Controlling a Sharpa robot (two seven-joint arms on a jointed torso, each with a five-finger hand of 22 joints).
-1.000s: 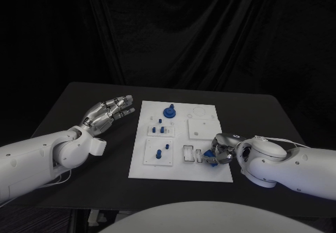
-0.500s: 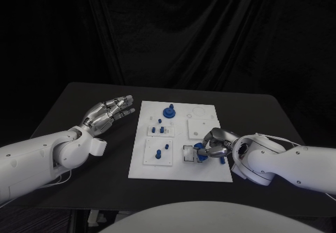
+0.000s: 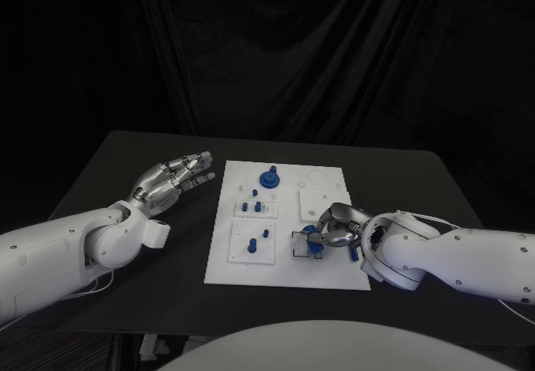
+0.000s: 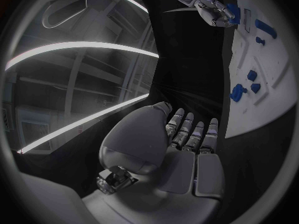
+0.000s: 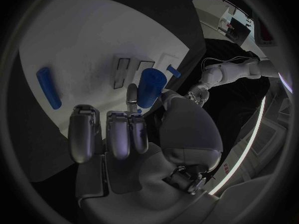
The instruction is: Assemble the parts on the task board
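Right hand now further inward over task board, blue part pinched; left hand spread, idle.

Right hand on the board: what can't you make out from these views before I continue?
- Head view: the right hand covers its blue part; the slot beneath is hidden.
- Right wrist view: the blue part hides its own tip, so whether it touches the task board is unclear.
- Left wrist view: parts are too small to tell seated from loose.
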